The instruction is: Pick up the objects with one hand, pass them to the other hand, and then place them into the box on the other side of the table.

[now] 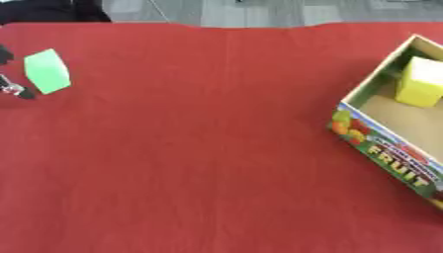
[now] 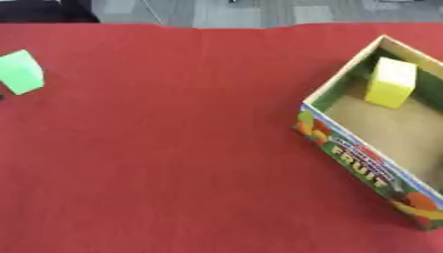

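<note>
While the green block (image 1: 47, 71) sat at the table's far left edge, your left hand (image 1: 12, 89) showed only dark fingertips beside it; I couldn't tell its grip. The yellow block (image 2: 390, 82) lay inside the fruit box (image 2: 363, 163) on the red table (image 1: 190, 148).

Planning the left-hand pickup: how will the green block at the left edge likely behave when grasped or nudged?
The green block has flat faces and square edges, so it should slide rather than roll. It looks like foam, probably light and slightly squashy. It stands about as tall as wide, like the yellow block in the box, though a high push might tip it. The left hand's fingers barely show beside it.
</note>
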